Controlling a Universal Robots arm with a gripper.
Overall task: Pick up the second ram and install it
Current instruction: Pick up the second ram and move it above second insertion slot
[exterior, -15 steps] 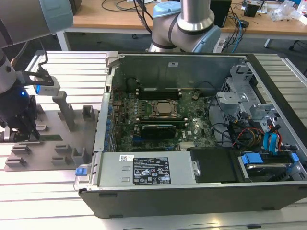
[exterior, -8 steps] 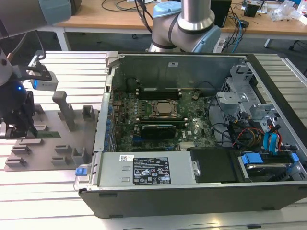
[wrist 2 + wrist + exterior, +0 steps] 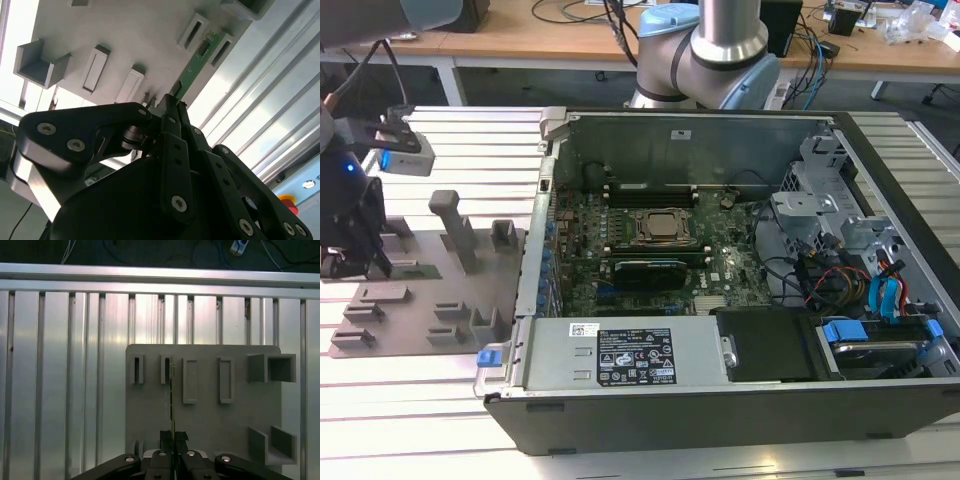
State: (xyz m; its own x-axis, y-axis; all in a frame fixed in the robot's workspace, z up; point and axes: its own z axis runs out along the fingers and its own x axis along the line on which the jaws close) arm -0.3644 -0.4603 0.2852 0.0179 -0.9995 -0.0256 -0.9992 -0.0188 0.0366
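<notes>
The claw [image 3: 172, 107] is pressed together on one end of the second ram [image 3: 197, 57], its black, bolted metal fingers pinching the thin board from both flat sides. In the second wrist view the ram is a long, narrow green strip with small dark chips on its face. It reaches away from the fingertips across the matte grey fixture plate [image 3: 125, 40], between raised rectangular pockets. In the first wrist view the same ram [image 3: 172, 405] appears edge-on as a hairline strip. It runs from the closed claw [image 3: 173, 436] towards a slotted holder on the plate [image 3: 210, 420], which is a smooth, plastic-looking slab with open box shapes and hollow frames moulded on it. The stick is lifted clear of its holder. The plate lies on a worktop [image 3: 60, 365] of ribbed, brushed aluminium profiles with long parallel grooves. In the exterior view the claw [image 3: 355, 250] hangs over the plate [image 3: 420, 320] at the exterior view's left. It is well apart from the open black computer case [image 3: 670, 420], which lies on its side on the worktop [image 3: 420, 420]. Inside the case are a green motherboard [image 3: 720, 270] and a square metal CPU socket [image 3: 663, 228].
</notes>
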